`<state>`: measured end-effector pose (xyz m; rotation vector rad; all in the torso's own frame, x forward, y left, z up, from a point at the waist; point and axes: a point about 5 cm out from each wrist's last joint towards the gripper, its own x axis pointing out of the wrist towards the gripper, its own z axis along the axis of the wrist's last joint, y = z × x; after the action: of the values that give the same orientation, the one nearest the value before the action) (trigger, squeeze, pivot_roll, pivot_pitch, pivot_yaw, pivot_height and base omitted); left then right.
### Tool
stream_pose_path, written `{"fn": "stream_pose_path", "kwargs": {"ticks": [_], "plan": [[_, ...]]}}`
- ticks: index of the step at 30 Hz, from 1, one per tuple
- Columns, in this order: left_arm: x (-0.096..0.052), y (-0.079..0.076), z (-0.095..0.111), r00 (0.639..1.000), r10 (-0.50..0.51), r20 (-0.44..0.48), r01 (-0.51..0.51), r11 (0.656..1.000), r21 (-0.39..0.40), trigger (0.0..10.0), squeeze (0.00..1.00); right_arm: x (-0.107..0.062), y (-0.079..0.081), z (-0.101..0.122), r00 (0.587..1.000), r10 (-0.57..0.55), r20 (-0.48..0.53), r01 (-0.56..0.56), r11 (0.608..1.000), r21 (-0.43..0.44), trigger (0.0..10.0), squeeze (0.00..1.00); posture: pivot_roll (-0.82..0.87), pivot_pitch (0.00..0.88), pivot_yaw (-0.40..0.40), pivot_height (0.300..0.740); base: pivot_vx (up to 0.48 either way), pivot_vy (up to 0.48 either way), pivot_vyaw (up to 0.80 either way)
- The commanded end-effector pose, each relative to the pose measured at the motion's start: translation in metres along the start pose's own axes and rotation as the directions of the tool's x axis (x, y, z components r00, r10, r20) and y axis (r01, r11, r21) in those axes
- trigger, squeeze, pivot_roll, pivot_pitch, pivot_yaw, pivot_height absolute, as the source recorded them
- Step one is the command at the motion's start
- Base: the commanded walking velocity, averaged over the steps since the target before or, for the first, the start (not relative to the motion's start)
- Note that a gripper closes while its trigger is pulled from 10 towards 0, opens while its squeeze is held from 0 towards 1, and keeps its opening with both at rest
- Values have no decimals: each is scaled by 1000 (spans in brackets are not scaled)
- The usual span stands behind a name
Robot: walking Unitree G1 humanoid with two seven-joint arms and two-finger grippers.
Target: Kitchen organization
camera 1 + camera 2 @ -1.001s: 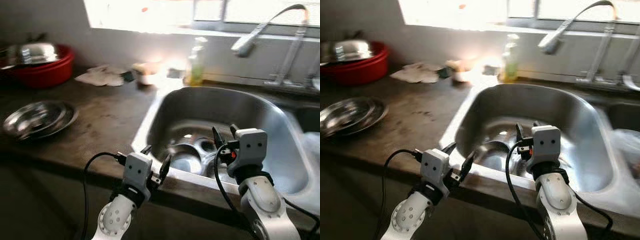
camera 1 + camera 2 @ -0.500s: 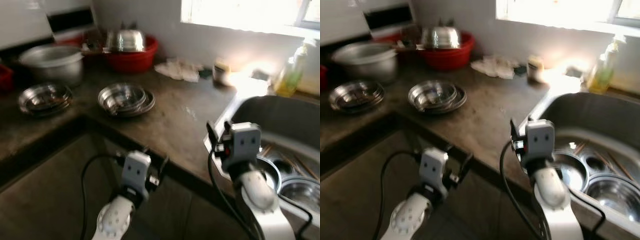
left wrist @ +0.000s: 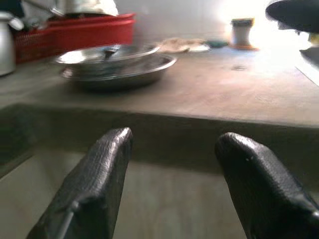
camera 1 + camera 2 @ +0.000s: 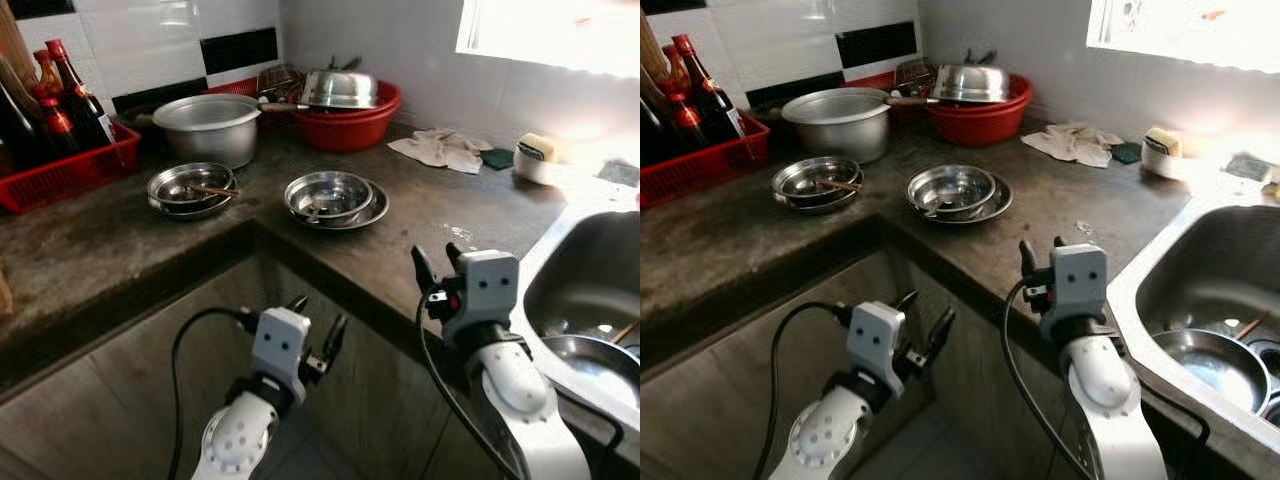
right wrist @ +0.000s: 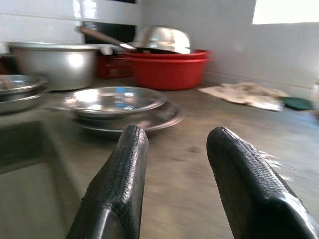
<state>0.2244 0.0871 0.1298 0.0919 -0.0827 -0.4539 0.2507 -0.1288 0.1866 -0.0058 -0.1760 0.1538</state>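
A stack of steel plates with a bowl [image 4: 335, 198] sits on the dark counter [image 4: 420, 235], and a second steel stack [image 4: 190, 188] lies further left. My right gripper [image 4: 435, 258] is open and empty over the counter's front edge, pointing at the nearer stack [image 5: 115, 102]. My left gripper [image 4: 318, 314] is open and empty, lower down in front of the cabinet face; its wrist view looks across the counter edge to the plates [image 3: 114, 59]. The sink [image 4: 590, 290] at the right holds a steel bowl [image 4: 600, 362].
At the back stand an aluminium pot [image 4: 210, 125], a red basin with a steel bowl in it [image 4: 345, 105] and a red crate of bottles [image 4: 60, 150]. A cloth [image 4: 440, 150] and a small cup [image 4: 535, 160] lie near the window. The counter turns a corner at the left.
The camera has swung left from the sink to the counter corner, bringing plates, pot and bottles into view. Both grippers stay open and keep their places in the picture.
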Motion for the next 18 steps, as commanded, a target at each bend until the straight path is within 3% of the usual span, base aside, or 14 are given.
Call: {"fn": "stream_pose_path", "kwargs": {"ticks": [1,5,14,18], "plan": [[1,0,1,1000,6,4,-6,1000,2,10000,0,0,-1,0,1000,10,-6,-10,1000,2,10000,0,95,0,-25,740,0,0,0],[1,-1,1,1000,7,0,-7,1000,-4,10000,0,0,-1,0,1000,11,-7,-11,1000,-1,10000,0,95,0,-29,740,0,0,0],[0,-1,0,1000,16,-5,-16,1000,-9,10000,0,3,0,-1,1000,15,-13,-15,1000,5,10000,0,97,11,-32,740,0,480,0],[0,0,1,1000,20,-3,-20,1000,-2,10000,0,4,0,0,1000,23,-12,-23,1000,3,10000,0,98,14,-35,740,0,82,0]]}}
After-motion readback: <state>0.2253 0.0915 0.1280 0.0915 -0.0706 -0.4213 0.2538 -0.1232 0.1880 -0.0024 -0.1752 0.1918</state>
